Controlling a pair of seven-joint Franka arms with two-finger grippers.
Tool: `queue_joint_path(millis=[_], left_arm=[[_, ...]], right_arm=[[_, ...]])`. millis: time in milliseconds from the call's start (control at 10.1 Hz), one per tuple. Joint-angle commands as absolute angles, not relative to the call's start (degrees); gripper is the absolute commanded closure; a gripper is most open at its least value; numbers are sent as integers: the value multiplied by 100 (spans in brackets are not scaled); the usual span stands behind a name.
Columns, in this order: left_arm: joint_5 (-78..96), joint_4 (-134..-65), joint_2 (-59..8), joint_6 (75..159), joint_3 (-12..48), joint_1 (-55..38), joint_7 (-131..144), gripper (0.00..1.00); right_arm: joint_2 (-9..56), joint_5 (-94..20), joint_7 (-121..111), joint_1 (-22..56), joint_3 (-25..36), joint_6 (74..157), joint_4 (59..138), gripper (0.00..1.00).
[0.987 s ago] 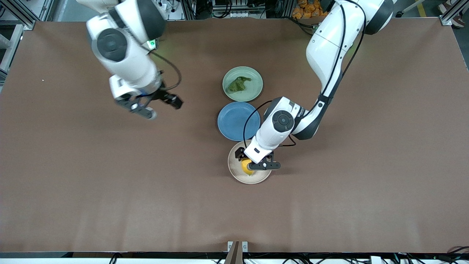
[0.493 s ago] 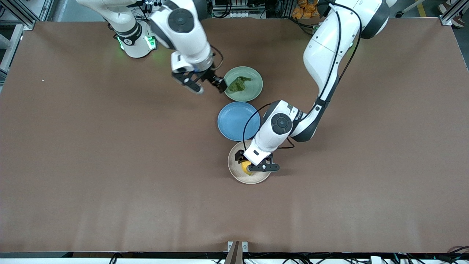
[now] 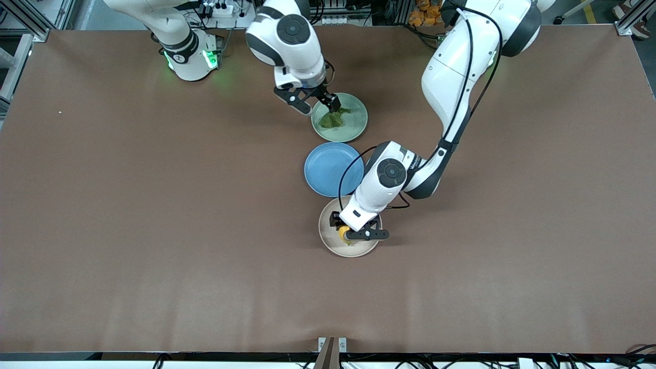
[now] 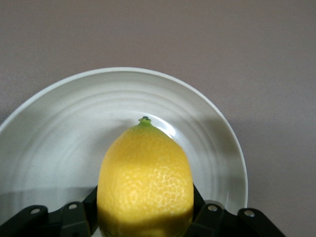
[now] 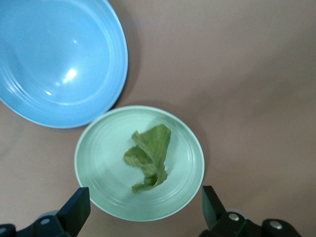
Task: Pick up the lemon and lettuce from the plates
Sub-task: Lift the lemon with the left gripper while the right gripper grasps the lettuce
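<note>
The yellow lemon (image 3: 344, 234) is on the beige plate (image 3: 333, 247), the plate nearest the front camera. My left gripper (image 3: 352, 234) is shut on it, and in the left wrist view its black fingers (image 4: 202, 212) press both sides of the lemon (image 4: 144, 173) above the plate (image 4: 59, 133). The dark-green lettuce (image 3: 334, 119) lies in the mint green plate (image 3: 354, 125). My right gripper (image 3: 316, 104) hangs open over that plate's rim toward the right arm's end. In the right wrist view the lettuce (image 5: 148, 158) on the plate (image 5: 98, 168) lies ahead of the wide-apart right gripper (image 5: 144, 202).
An empty blue plate (image 3: 328, 169) sits between the mint green and beige plates, touching or almost touching both; it also shows in the right wrist view as the blue plate (image 5: 59, 59). Brown tabletop surrounds the three plates.
My right arm has swung from over bare table at its own end to above the mint green plate. My left gripper has shut on the lemon.
</note>
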State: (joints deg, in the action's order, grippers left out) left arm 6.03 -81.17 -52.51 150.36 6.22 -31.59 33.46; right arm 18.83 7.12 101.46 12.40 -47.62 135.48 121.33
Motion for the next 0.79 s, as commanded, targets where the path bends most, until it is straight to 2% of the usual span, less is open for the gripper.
queue_joint_path(millis=[0, 197, 493, 691], left_arm=[[476, -8016, -5177, 14846, 457, -3270, 3375, 100], [265, -8016, -4888, 14294, 361, -3261, 3366, 100], [211, -8059, -4265, 13520, 212, -3068, 3358, 100], [-59, -8103, -3721, 12574, 176, -2753, 3114, 100]], right_arm=[[3001, 2181, 11489, 1441, -4755, 13798, 11832, 0], [3750, 3309, 12380, 1555, -4711, 13790, 11436, 0], [4095, 3550, 12524, 1810, -4588, 13808, 11215, 0], [4183, 3743, 12638, 1863, -4588, 13799, 11197, 0]])
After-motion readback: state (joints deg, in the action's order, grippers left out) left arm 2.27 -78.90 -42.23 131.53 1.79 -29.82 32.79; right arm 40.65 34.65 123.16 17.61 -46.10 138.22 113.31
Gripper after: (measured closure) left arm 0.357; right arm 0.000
